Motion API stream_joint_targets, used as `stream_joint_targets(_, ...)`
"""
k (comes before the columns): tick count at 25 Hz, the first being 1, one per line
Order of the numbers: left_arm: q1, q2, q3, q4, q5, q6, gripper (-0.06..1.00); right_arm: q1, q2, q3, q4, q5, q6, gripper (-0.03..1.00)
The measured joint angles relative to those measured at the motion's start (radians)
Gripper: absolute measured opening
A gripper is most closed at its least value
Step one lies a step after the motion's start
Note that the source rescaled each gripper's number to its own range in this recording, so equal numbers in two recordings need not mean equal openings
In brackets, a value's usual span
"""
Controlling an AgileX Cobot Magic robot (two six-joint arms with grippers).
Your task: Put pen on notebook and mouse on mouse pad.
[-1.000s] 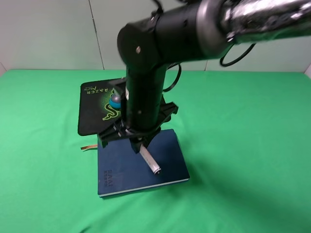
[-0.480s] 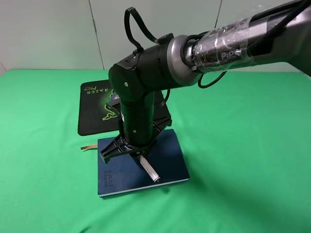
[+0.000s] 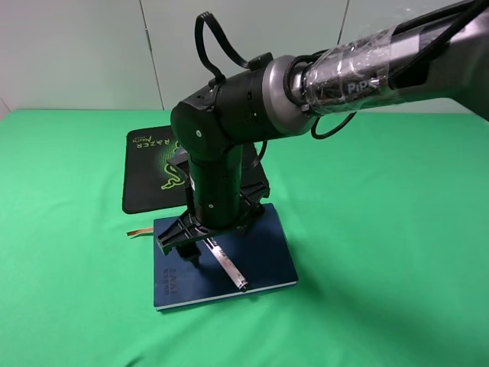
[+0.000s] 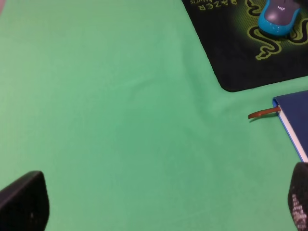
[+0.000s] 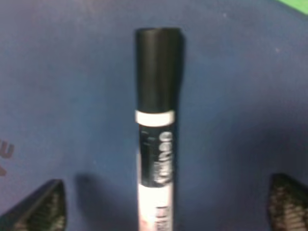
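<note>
The pen (image 5: 156, 130) lies on the notebook (image 3: 263, 248); right gripper (image 5: 156, 202) jaws apart; next, lift clear. Left gripper (image 4: 159, 207) jaws apart.

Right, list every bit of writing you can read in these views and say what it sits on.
"RAZER": green lettering on the mouse pad, with a smaller line under it too small to read.
"logi": on the grey top of the mouse.
"PiP": partial lettering on the right arm's wrapped link.
Pen label: dark print, too blurred to read.
Notebook: faint embossed lettering near its front edge, partly readable as "AAI".
</note>
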Motion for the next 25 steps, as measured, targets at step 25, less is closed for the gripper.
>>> stream_joint_targets(25,0.000,0.000,0.000,0.000,0.000,0.000,1.00,0.000,-0.069,0.000,-0.005,0.020,0.002,1.00)
